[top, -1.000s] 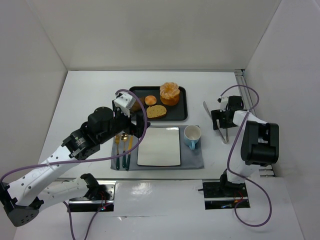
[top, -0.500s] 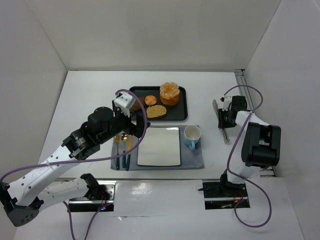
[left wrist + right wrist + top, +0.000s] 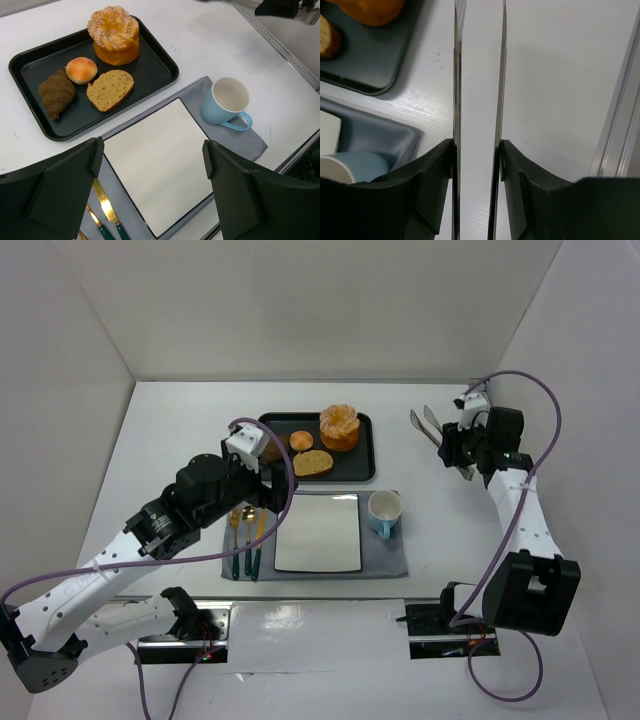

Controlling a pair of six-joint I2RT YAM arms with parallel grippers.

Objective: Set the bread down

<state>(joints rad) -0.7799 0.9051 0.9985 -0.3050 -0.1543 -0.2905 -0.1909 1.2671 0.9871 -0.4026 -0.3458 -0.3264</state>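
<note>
The bread, a dark brown croissant (image 3: 56, 92), lies at the left end of the black tray (image 3: 155, 55). In the top view it is mostly hidden behind my left wrist (image 3: 277, 444). My left gripper (image 3: 152, 147) is open and empty, hovering over the far left of the white square plate (image 3: 160, 160), near side of the tray. My right gripper (image 3: 476, 145) is shut on metal tongs (image 3: 456, 75). It holds them above the bare table right of the tray (image 3: 365, 455), their tips (image 3: 420, 420) pointing left, slightly apart and empty.
The tray also holds a small orange bun (image 3: 81, 69), a tan slice (image 3: 110, 89) and a large sugared pastry (image 3: 114, 32). A blue cup (image 3: 227, 100) stands on the grey mat (image 3: 260, 142) right of the plate. Gold cutlery (image 3: 245, 540) lies left of it. A metal rail (image 3: 620, 100) runs along the right edge.
My right arm has stretched out and swung the tongs from beside the cup up to the far right, level with the tray. My left arm has not moved.
</note>
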